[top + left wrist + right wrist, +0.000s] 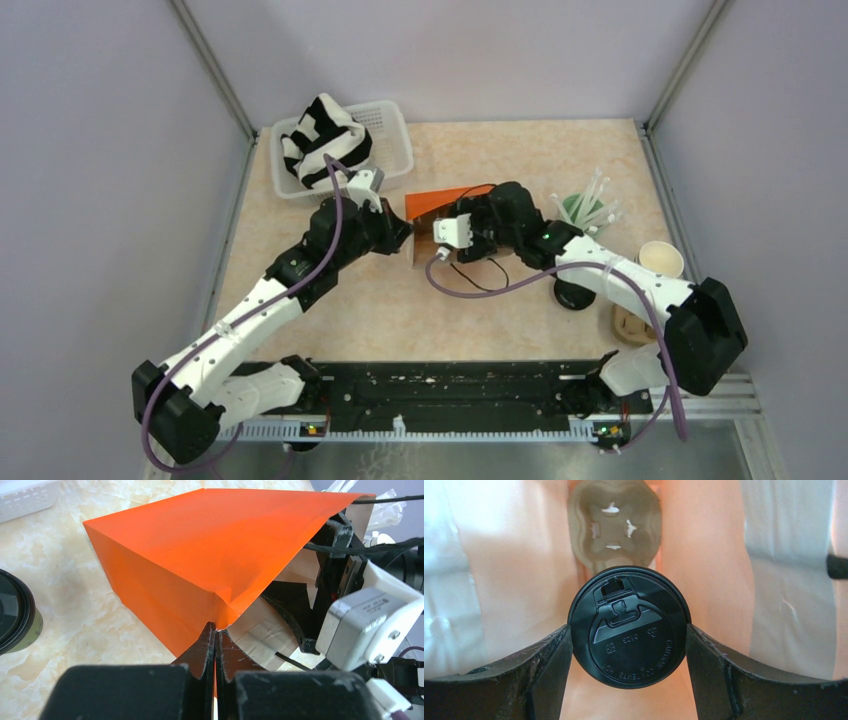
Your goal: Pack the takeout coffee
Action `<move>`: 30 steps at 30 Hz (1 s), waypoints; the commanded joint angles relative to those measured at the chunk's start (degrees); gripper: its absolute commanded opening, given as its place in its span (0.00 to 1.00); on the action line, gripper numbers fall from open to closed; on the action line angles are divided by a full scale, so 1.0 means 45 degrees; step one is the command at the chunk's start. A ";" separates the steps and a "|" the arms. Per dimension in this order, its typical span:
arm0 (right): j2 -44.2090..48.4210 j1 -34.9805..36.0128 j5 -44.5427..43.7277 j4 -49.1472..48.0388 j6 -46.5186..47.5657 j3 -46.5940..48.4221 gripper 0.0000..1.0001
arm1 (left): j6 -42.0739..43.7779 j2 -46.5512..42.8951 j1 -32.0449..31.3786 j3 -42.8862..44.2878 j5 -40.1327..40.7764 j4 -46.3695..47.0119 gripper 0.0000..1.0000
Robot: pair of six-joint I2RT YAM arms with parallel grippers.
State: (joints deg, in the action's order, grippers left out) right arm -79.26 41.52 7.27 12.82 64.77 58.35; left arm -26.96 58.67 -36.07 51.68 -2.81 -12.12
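Right gripper (628,630) grips the lidded cup (629,647) inside the orange bag (200,550) at the middle of the table (520,150), so it should move straight to a socket of the carrier (613,525) deep inside, while the left gripper (215,629), closed on the rim, holds the mouth open.

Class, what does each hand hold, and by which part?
Left hand: the orange paper bag, by its mouth edge. Right hand: a coffee cup, by its black lid's sides.
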 commanded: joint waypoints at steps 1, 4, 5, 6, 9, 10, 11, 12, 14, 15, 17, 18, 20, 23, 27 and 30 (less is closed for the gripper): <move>0.0036 -0.0393 0.0384 -0.1187 -0.0283 0.0110 0.45 | -0.0180 -0.0378 0.0029 -0.0200 -0.0312 0.0037 0.00; -0.0003 -0.0593 0.0427 -0.0970 -0.0225 0.0101 0.45 | -0.0152 -0.0440 0.0023 -0.0250 -0.0252 0.0082 0.00; 0.0034 -0.0693 0.0513 -0.0983 -0.0216 0.0100 0.45 | -0.0143 -0.0441 0.0030 -0.0263 -0.0228 0.0091 0.00; 0.0019 -0.0777 0.0665 -0.0999 -0.0229 0.0074 0.45 | -0.0142 -0.0456 0.0036 -0.0282 -0.0217 0.0098 0.00; -0.0170 -0.0902 0.0793 -0.0745 -0.0031 0.0126 0.44 | -0.0150 -0.0444 0.0030 -0.0359 -0.0255 0.0242 0.00; -0.0200 -0.0930 0.0830 -0.0698 -0.0023 0.0143 0.44 | -0.0160 -0.0412 0.0043 -0.0340 -0.0235 0.0236 0.00; -0.0184 -0.0984 0.0959 -0.0761 -0.0066 0.0084 0.44 | -0.0151 -0.0364 0.0038 -0.0292 -0.0201 0.0233 0.00; -0.0196 -0.1065 0.1107 -0.0876 -0.0140 -0.0002 0.44 | -0.0133 -0.0332 0.0034 -0.0225 -0.0139 0.0201 0.00; -0.0313 -0.1124 0.1230 -0.1146 -0.0165 -0.0100 0.44 | -0.0138 -0.0278 0.0035 -0.0136 -0.0119 0.0203 0.00; -0.0410 -0.1124 0.1304 -0.1257 -0.0184 -0.0083 0.44 | -0.0151 -0.0257 0.0037 -0.0117 -0.0130 0.0243 0.00; -0.0635 -0.1130 0.1506 -0.1418 -0.0195 0.0050 0.44 | -0.0177 -0.0155 0.0029 -0.0067 -0.0199 0.0252 0.00; -0.0753 -0.1124 0.1558 -0.1532 -0.0205 0.0133 0.44 | -0.0195 -0.0103 0.0031 -0.0018 -0.0241 0.0218 0.00; -0.0967 -0.1129 0.1522 -0.1857 -0.0243 0.0183 0.45 | -0.0245 -0.0005 0.0030 0.0066 -0.0333 0.0166 0.00; -0.1252 -0.1128 0.1379 -0.2184 -0.0055 0.0116 0.45 | -0.0313 0.0078 0.0043 0.0160 -0.0400 0.0091 0.00; -0.1494 -0.1167 0.1354 -0.3045 -0.0134 -0.0112 0.45 | -0.0281 0.0206 0.0031 0.0386 -0.0463 -0.0070 0.00; -0.1665 -0.1295 0.1435 -0.3573 -0.0410 -0.0177 0.46 | -0.0259 0.0352 0.0031 0.0566 -0.0487 -0.0247 0.00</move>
State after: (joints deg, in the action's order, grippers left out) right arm -85.82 36.91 11.66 3.68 64.34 57.91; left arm -27.81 59.22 -36.03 51.48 -3.66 -12.32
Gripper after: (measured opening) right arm 0.743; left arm 0.006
